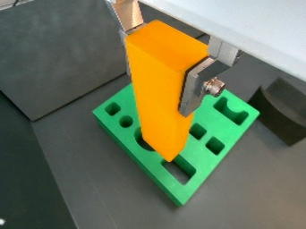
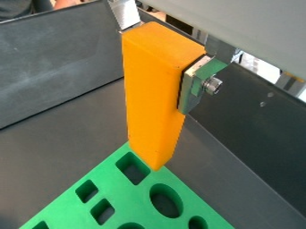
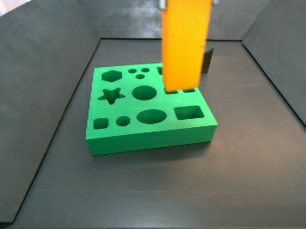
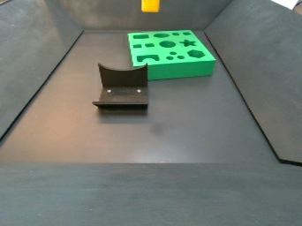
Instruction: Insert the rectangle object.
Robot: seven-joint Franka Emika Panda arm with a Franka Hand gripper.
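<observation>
My gripper point(image 1: 162, 63) is shut on the rectangle object point(image 1: 162, 89), a tall smooth orange-yellow block held upright by its upper part. Both wrist views show it, and it is gripped the same way there point(image 2: 159, 54) on the block point(image 2: 153, 98). One silver finger point(image 1: 198, 85) presses its side. The block hangs above the green board point(image 1: 180, 179) with shaped holes, its lower end over the board's edge region. In a side view the block point(image 3: 185, 45) stands over the board's point(image 3: 143, 130) far right part. In a side view only its lower end point(image 4: 151, 5) shows, above the board point(image 4: 171, 66).
The dark fixture point(image 4: 120, 86) stands on the floor beside the board; it also shows in a side view point(image 3: 209, 61) and in a wrist view point(image 1: 284, 107). Dark sloping walls point(image 4: 48, 53) enclose the floor on all sides.
</observation>
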